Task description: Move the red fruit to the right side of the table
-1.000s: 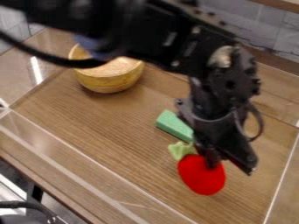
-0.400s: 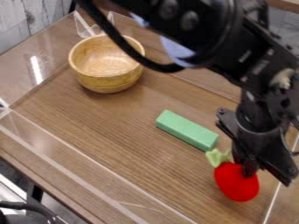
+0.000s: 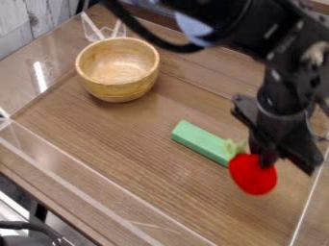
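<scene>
Holding the red fruit (image 3: 253, 176) in my clenched gripper (image 3: 264, 159). Fruit sits near the surface's (image 3: 103, 144) right edge, beside the green block (image 3: 206, 141).

The tabletop (image 3: 103, 144) is brown wood grain with a soft sheen; its low walls (image 3: 33, 144) are clear glossy acrylic. The bowl (image 3: 117, 69), at 11 o'clock, is pale smooth wood. The block (image 3: 203, 140) looks matt green. The fruit (image 3: 253, 175) is matt red. The claw (image 3: 261, 154) is black, matt.

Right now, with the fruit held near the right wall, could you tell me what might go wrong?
The end effector grips only the top of the red fruit, so it could slip. The clear wall stands close beside it and could be bumped. The green block lies close by and could get nudged.
</scene>
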Tool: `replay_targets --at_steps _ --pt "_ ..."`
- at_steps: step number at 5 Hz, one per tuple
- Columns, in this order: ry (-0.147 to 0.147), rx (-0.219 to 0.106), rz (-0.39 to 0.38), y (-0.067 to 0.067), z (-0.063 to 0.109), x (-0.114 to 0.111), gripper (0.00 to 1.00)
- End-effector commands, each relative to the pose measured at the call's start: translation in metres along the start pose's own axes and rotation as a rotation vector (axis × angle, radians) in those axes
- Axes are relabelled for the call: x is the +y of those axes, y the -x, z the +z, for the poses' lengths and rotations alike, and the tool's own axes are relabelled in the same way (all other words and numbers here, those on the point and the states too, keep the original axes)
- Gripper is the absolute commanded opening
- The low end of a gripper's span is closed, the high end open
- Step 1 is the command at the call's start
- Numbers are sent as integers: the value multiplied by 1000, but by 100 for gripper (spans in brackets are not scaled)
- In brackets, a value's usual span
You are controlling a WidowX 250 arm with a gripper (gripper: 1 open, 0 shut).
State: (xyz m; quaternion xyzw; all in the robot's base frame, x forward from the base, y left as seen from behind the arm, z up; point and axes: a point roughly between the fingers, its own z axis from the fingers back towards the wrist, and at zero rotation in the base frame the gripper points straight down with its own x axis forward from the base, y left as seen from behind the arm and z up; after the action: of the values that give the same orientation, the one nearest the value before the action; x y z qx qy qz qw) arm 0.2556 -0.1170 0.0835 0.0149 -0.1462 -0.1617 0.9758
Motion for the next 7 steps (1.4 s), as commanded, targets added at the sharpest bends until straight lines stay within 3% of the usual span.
replay_targets --at_steps 1,4,6,7 --pt "-15 -71 63 -14 12 6 0" --pt "-18 -52 155 0 -1 7 0" --pt "38 -46 9 1 -15 15 0" --pt "42 -36 8 1 -20 8 0"
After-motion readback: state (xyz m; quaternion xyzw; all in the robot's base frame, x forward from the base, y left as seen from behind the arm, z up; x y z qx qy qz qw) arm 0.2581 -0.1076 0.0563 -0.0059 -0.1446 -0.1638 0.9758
